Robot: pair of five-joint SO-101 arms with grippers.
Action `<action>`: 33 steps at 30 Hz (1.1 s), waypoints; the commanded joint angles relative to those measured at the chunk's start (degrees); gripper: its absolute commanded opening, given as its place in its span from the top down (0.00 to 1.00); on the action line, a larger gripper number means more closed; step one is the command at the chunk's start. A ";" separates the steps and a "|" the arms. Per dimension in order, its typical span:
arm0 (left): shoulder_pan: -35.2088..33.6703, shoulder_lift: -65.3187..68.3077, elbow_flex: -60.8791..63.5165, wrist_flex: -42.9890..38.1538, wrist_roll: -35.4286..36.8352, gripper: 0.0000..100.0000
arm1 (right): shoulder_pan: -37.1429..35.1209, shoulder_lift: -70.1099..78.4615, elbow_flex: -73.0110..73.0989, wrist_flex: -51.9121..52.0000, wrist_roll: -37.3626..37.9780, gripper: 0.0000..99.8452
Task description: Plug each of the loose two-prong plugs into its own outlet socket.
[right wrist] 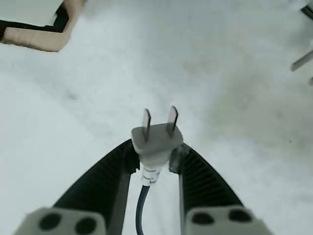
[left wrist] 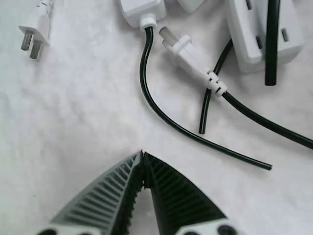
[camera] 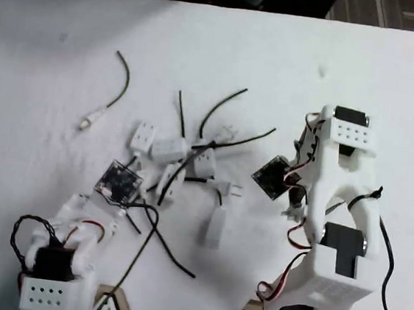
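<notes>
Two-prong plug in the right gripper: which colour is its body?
White two-prong plug; best in right wrist view.

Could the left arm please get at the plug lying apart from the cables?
Probably yes: the plug lies on bare table with nothing across it; the left gripper, shut and empty, need only open.

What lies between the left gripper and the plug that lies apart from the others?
Nothing: the left wrist view shows bare table between the shut gripper and the plug.

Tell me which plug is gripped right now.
The plug clamped in the right gripper, prongs pointing away from it. The other plugs lie loose on the table.
</notes>
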 commanded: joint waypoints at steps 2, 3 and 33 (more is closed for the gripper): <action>0.22 0.40 -0.18 0.53 -0.62 0.98 | 1.98 -10.51 0.35 0.75 -3.16 0.80; 0.22 0.40 -0.18 0.53 -0.62 0.98 | 2.15 -12.35 0.79 0.75 -4.84 0.77; 0.22 0.40 -0.18 0.53 -0.62 0.98 | -2.59 -67.30 42.20 -16.84 -111.12 0.90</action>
